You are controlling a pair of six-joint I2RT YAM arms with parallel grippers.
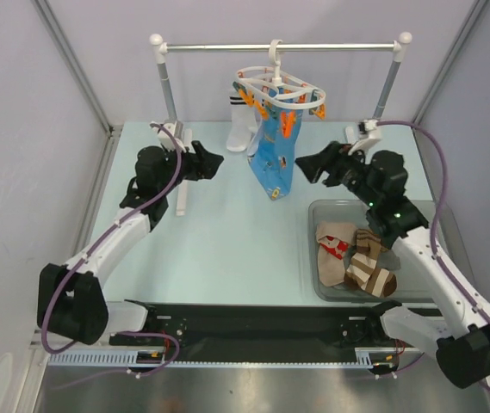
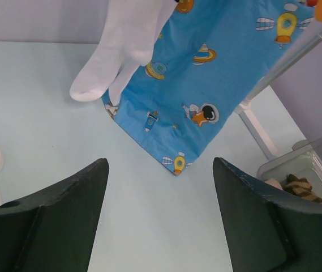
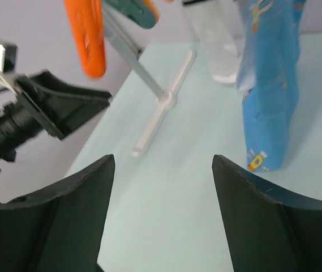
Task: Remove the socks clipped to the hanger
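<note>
The white hanger (image 1: 279,84) with orange clips hangs from the rail. White socks with black stripes (image 1: 243,129) and a blue cartoon-print cloth (image 1: 275,159) are still clipped to it. My left gripper (image 1: 213,163) is open and empty, left of the socks and pointing at them; its wrist view shows the white socks (image 2: 115,51) and cloth (image 2: 217,73) ahead of the gripper (image 2: 161,164). My right gripper (image 1: 305,168) is open and empty, right of the cloth. In its view the gripper (image 3: 163,161) faces the cloth (image 3: 268,85), with an orange clip (image 3: 87,39) above.
A grey tray (image 1: 400,205) at the right holds a beige sock with red marks (image 1: 335,245) and brown-and-cream striped socks (image 1: 369,267). The silver rail (image 1: 279,47) on white-capped posts spans the back, with white feet (image 3: 161,113) on the table.
</note>
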